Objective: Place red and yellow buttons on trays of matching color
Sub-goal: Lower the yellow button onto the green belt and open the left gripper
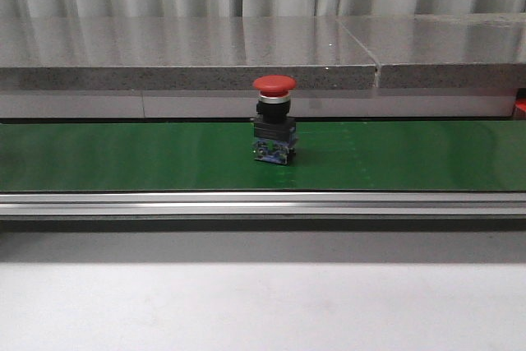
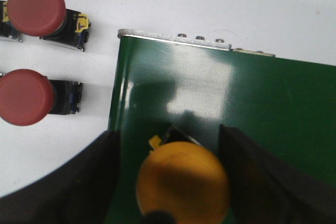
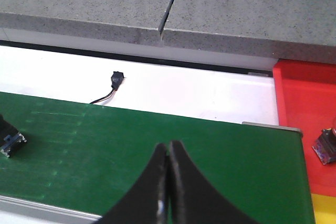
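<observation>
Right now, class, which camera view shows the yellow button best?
The left wrist view. The yellow button fills the foreground on the green belt, between the open fingers of the left pincer, with most of its cap in plain sight. The front view and the right wrist view show no yellow button at all.

Smooth black tapered jaws

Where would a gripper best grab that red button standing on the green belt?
Probably on the black body of the red button, coming down from above with a finger on each flat side. The button stands upright on the green belt; its red cap is rounded and wider than the body, so fingers closing on the cap could slip.
</observation>
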Available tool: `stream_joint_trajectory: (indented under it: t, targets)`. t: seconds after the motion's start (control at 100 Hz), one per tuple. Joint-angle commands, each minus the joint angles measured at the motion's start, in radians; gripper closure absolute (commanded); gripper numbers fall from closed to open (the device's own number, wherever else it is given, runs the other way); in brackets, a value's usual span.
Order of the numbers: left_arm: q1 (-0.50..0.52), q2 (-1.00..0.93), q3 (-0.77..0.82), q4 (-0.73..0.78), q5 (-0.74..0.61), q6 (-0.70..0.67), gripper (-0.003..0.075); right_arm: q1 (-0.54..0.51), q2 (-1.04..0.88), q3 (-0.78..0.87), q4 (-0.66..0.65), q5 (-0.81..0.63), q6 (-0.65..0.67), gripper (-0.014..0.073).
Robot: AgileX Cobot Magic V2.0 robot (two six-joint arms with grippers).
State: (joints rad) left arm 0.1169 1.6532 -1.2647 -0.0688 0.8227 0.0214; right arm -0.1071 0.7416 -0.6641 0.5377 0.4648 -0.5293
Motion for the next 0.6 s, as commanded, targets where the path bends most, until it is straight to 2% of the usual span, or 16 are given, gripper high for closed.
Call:
stream_joint_trajectory:
  t: [0.0,0.08,0.59]
  targets:
    - [-0.011,-0.039,-0.028,-0.003,-0.02,0.011,0.0164,0.001,-0.009,-0.026,0.018,-0.052,-0.008,0.066]
    - [-0.03,-0.047,-0.028,-0.003,-0.024,0.021,0.0111,0.001,-0.009,-0.026,0.018,-0.052,-0.008,0.066]
    - [-0.139,-0.246,-0.028,-0.001,-0.117,0.021,0.0111,0.001,-0.009,-0.026,0.018,-0.052,-0.008,0.066]
